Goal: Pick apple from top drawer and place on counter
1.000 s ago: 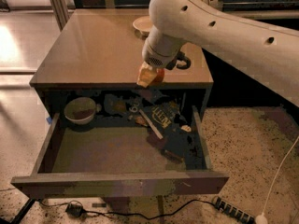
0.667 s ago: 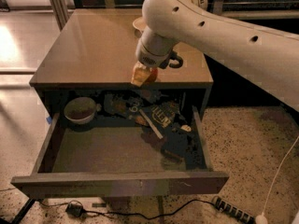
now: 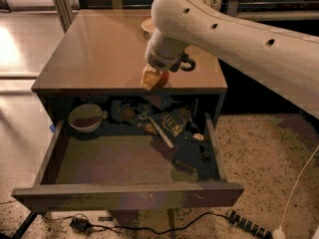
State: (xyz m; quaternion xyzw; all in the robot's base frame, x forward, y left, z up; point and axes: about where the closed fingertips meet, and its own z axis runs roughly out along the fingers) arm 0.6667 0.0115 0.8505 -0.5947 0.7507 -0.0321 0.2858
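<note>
The top drawer (image 3: 124, 195) stands pulled wide open below the counter (image 3: 99, 54), a glossy tan top on a dark cabinet. My gripper (image 3: 152, 78) hangs from the white arm just over the counter's front edge, right of centre. Its yellowish fingers (image 3: 147, 78) are shut on the apple (image 3: 161, 77), a small red-orange fruit mostly hidden by them. The apple sits at about counter-top height; whether it touches the surface I cannot tell.
Inside the drawer, a bowl (image 3: 85, 117) sits at the back left and dark packets and small items (image 3: 174, 128) fill the back right. A pale dish (image 3: 147, 26) on the counter's far side is partly hidden by the arm. Cables and a power strip (image 3: 246, 223) lie on the floor.
The gripper with the apple has shifted slightly left along the counter's front edge. The drawer and its contents have not moved.
</note>
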